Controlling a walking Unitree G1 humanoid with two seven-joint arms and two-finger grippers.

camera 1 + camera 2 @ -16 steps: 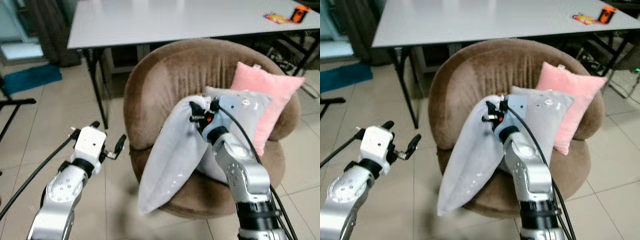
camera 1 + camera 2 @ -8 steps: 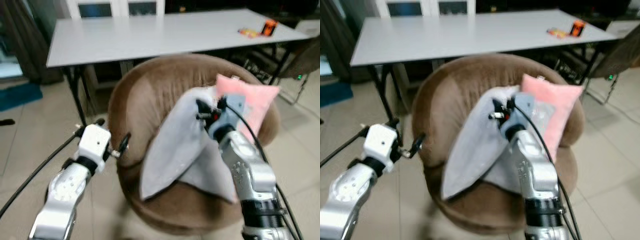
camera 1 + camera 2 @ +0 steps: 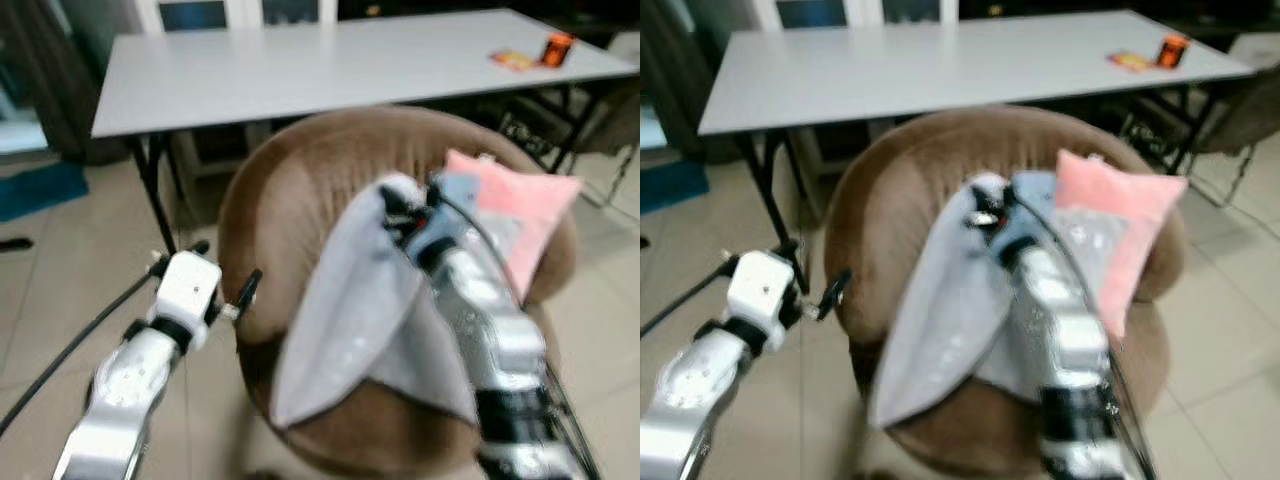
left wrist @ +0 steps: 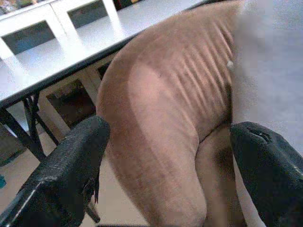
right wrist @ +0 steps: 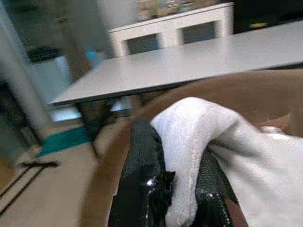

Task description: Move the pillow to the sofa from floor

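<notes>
Gripping the grey pillow [image 3: 350, 310], right claw [image 3: 400, 212] hangs over the brown sofa [image 3: 290, 190].

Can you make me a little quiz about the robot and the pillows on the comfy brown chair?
1. True or false: the right pincer is pinching a corner of the grey pillow.
2. Which colour is the pillow leaning at the back of the brown armchair, on the robot's right? A) green B) pink C) black
3. Fill the gap: the left pincer has its fingers ____ and holds nothing, beside the armchair.

Key:
1. True. The black fingers squeeze the pillow's edge.
2. B. It is the pink pillow.
3. Open.
</notes>
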